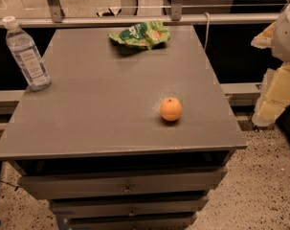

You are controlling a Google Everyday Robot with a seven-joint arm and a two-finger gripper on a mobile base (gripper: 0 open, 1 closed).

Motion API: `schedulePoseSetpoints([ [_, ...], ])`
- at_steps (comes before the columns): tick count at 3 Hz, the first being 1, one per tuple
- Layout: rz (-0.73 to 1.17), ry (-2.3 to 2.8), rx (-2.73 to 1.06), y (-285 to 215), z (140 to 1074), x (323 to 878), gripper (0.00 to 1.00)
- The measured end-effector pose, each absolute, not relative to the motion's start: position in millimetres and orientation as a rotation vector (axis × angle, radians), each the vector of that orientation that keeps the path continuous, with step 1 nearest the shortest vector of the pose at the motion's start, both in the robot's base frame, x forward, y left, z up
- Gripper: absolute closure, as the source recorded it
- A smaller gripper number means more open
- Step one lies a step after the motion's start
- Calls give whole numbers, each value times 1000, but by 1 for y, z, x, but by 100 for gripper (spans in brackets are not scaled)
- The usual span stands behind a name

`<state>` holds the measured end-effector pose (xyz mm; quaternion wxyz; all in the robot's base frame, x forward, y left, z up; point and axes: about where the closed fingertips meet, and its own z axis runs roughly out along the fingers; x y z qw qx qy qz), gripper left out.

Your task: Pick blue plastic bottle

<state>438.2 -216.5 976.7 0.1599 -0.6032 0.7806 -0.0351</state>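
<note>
Drawers [128,188] lie nearest, under the surface [101,128]. The claw [278,92] hangs off its right side; it is wide open. Past the orange [171,109], the blue plastic bottle [27,54] stands upright at the far left edge, untouched. I judge the approach comes next, a long reach leftward.

open tabletop [101,104] between blue plastic bottle [26,54] at left edge, green snack bag [139,34] at back, orange [171,109] front right; rail [135,20] along the back; gripper [274,97] off beyond right edge, well apart.
</note>
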Motion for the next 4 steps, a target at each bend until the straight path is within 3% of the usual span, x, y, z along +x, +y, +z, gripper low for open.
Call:
schedulePoseSetpoints([
  [2,-69,2206,-1704,-211,978,442,0],
  [3,57,2135,-1670,-183,976,462,0],
  [4,347,1978,-1607,-107,970,499,0],
])
